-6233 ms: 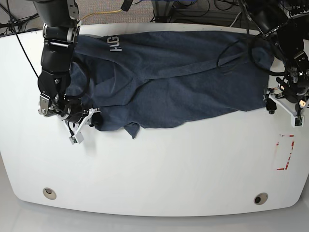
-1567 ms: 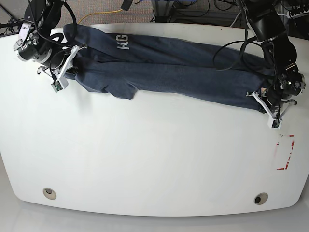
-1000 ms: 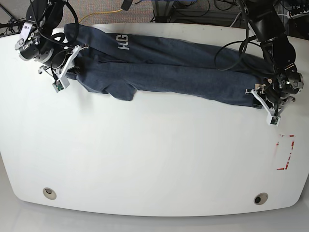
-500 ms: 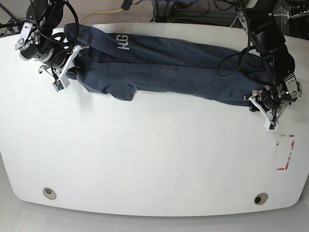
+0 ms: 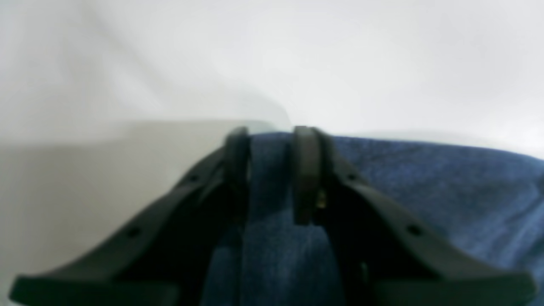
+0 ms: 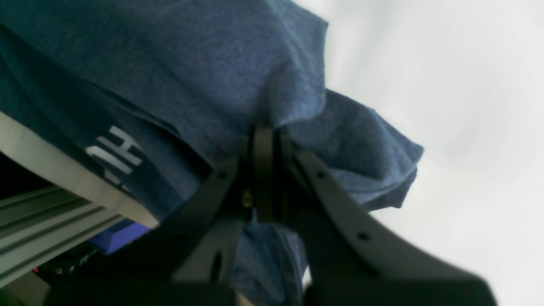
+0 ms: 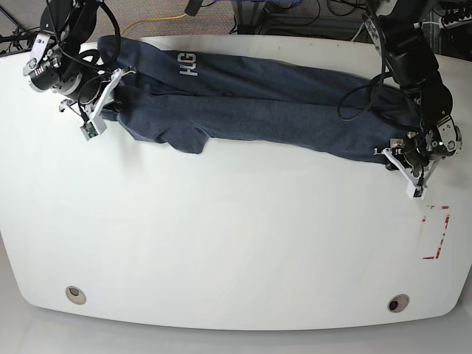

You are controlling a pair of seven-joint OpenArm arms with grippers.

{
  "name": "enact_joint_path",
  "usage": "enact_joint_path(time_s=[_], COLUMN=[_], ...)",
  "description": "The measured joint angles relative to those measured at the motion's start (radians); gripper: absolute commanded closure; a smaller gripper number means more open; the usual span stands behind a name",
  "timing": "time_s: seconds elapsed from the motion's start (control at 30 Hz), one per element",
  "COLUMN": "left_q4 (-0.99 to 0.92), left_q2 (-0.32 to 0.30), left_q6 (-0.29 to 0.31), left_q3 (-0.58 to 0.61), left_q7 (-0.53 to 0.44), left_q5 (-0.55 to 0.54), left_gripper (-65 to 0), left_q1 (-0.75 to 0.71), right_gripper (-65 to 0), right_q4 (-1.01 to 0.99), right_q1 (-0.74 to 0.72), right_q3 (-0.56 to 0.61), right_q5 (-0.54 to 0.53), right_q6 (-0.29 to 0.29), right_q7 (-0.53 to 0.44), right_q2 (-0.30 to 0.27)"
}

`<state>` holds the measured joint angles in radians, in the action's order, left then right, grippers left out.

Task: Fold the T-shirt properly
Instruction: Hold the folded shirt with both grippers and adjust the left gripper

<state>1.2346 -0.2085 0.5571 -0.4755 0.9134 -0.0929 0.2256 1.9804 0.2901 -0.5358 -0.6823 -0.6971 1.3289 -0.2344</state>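
The dark navy T-shirt (image 7: pixel 258 103) lies stretched in a long folded band across the back of the white table (image 7: pixel 236 243), with its white lettering (image 7: pixel 181 65) near the left end. My right gripper (image 7: pixel 103 112) is shut on the shirt's left end. In the right wrist view the fingers pinch a fold of cloth (image 6: pixel 212 63) at the gripper (image 6: pixel 264 144), and the lettering (image 6: pixel 117 148) shows to the left of it. My left gripper (image 7: pixel 402 164) is at the shirt's right end. In the left wrist view its narrow jaws (image 5: pixel 270 170) hold blue fabric (image 5: pixel 425 191) between them.
A red-outlined rectangle (image 7: pixel 435 232) is marked near the table's right edge. Two round holes (image 7: pixel 74 294) (image 7: pixel 398 302) sit near the front edge. Cables run behind the table's far edge. A metal frame rail (image 6: pixel 51 238) shows below the shirt in the right wrist view.
My left gripper has shifted down and slightly inward onto the shirt's right end, and its jaws have narrowed around the cloth. The right gripper and the shirt's left end have stayed put.
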Motion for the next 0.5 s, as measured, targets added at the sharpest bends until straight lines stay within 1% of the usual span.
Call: enact_joint_path(time_s=[0.07,0.13,0.2,0.23,0.37,0.5], left_q4=[-0.034,-0.059,-0.064,-0.064,-0.063,-0.037], left_q2=[-0.012,-0.017,-0.017,-0.017,-0.016,-0.012], left_q6=[0.000,0.000,0.002,0.003,0.004,0.004], left_q3=[0.000,0.001,0.001,0.001,0.001,-0.004], left_q7=[-0.002,-0.003,-0.015,-0.026,-0.067,-0.061], left_q5=[-0.006,0.009,0.019,0.019,0.022,0.026], left_gripper=[-14.4,-11.3,-4.4,0.0,0.0,0.0], left_q1=[0.021,0.036,0.037,0.034,0.024,0.016], right_gripper=[0.0,0.0,0.0,0.0,0.0,0.0], right_q4=[0.000,0.000,0.000,0.000,0.000,0.000], right_q1=[0.000,0.000,0.000,0.000,0.002,0.002], right_q3=[0.000,0.000,0.000,0.000,0.000,0.000], right_q5=[0.000,0.001,0.000,0.000,0.000,0.000], right_q6=[0.000,0.000,0.000,0.000,0.000,0.000], right_q7=[0.000,0.001,0.000,0.000,0.000,0.000], right_q2=[0.002,0.002,0.002,0.003,0.002,0.002])
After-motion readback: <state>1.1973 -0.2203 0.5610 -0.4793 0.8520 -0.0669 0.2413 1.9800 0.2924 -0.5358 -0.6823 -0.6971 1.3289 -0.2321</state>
